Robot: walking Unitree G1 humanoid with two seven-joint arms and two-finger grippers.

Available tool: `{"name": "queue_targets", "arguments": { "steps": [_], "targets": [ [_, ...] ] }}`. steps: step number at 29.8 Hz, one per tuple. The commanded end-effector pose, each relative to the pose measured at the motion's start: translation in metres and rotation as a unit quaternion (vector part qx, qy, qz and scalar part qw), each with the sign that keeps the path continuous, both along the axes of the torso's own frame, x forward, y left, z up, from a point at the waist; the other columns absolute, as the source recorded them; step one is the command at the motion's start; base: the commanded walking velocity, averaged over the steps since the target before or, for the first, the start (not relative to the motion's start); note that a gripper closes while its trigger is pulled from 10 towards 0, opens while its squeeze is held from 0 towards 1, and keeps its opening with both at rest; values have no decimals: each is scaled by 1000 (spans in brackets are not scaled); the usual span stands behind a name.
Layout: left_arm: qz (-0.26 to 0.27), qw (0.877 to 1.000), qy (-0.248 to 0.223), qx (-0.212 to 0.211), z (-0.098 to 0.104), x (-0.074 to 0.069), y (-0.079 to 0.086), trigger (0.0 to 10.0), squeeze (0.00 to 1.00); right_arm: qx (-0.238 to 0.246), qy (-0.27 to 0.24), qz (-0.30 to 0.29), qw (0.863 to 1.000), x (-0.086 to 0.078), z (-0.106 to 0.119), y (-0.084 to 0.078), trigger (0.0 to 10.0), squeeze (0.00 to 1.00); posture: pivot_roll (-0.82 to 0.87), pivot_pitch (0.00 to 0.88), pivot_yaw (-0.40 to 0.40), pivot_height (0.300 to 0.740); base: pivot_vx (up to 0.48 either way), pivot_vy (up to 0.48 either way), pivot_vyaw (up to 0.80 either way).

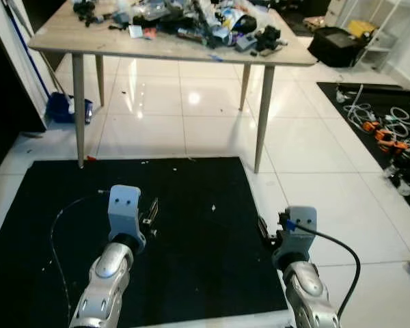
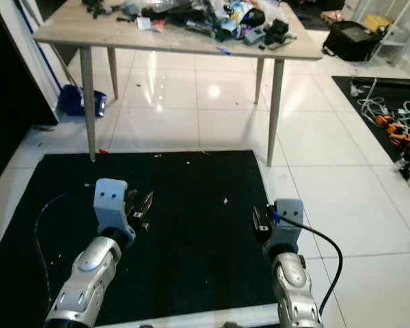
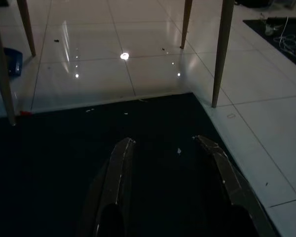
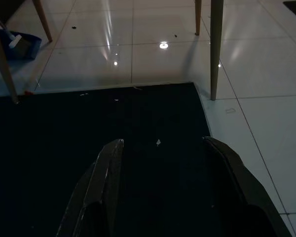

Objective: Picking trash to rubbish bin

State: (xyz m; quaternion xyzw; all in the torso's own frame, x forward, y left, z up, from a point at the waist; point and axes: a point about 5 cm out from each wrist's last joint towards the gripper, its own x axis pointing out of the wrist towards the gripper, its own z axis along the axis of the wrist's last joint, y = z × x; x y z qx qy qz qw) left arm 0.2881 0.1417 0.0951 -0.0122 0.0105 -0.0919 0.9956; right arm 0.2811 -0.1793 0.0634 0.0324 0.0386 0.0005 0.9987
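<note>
The left gripper has its two black fingers spread apart, grasping nothing, above a black mat. The right gripper is likewise parted and empty, over the mat's right part near its edge. A small white scrap lies on the mat between and ahead of the two grippers; it is too small to tell any long axis. Beyond stands a wooden table with slanted legs, piled with clutter. Loose cables lie on a second black mat to the right. Both silver arms reach forward, low and roughly parallel.
</note>
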Motion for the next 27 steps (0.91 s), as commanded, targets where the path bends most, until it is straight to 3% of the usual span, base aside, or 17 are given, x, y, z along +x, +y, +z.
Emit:
{"name": "queue_targets", "arguments": {
  "steps": [1,27],
  "targets": [
    [-7,1000,8,4,-5,-3,-2,10000,0,1,9,-15,1000,-5,-5,-7,10000,0,-26,131,-49,740,266,0,0],
    [-11,1000,8,7,-5,-3,-3,10000,0,2,7,-17,1000,-4,-5,-7,10000,0,-24,135,-47,740,264,0,0]
  ]
}}
